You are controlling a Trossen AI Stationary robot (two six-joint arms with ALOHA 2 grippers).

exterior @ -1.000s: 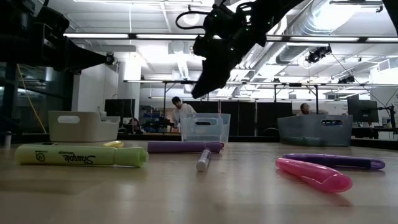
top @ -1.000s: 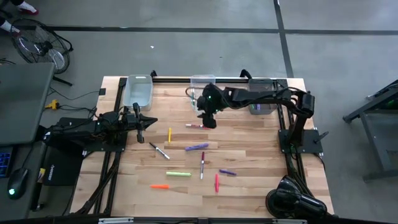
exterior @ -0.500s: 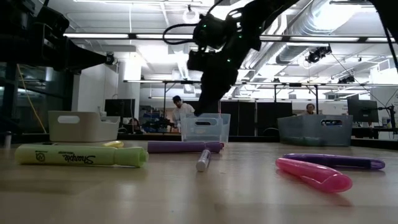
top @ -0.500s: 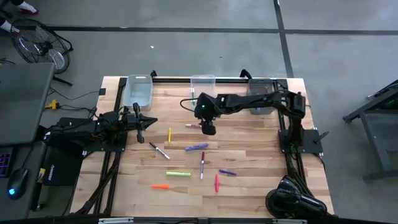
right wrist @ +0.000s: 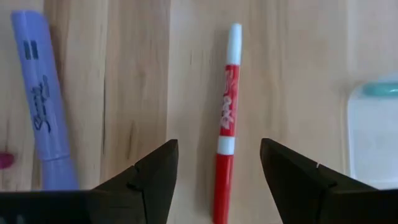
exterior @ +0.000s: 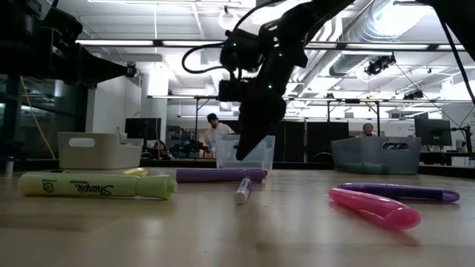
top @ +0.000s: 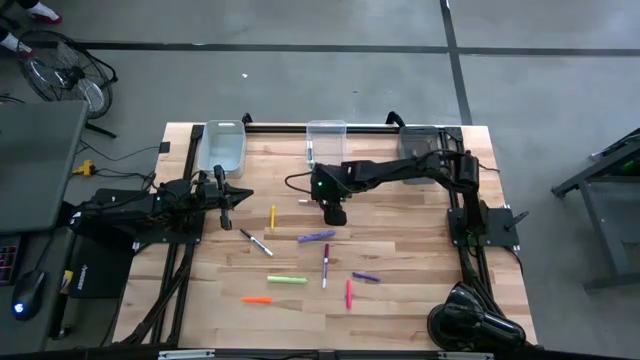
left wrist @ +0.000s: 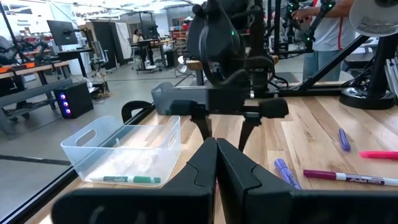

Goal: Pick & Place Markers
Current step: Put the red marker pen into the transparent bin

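Observation:
Several markers lie flat on the wooden table (top: pixel 420 300). My right gripper (right wrist: pixel 219 146) is open, pointing steeply down over a red marker with a white end (right wrist: pixel 225 130). Its fingers stand on either side of the marker without touching it. In the high view this gripper (top: pixel 333 210) is at the table's middle, and in the low view (exterior: pixel 249 152) it hangs just above the tabletop. A purple marker (right wrist: pixel 40 99) lies beside it. My left gripper (top: pixel 228 195) waits shut at the left.
Three bins stand along the far edge: left (top: pixel 221 147), middle (top: pixel 326 135) and right (top: pixel 420 155). Yellow (top: pixel 273 216), black-and-white (top: pixel 257 242), purple (top: pixel 316 237), light green (top: pixel 287 280), orange (top: pixel 256 299) and red (top: pixel 348 293) markers lie toward the near side.
My right gripper has come down toward the tabletop and a little toward the near edge, tipping more steeply downward. It now hangs low over the red marker. The markers have not moved.

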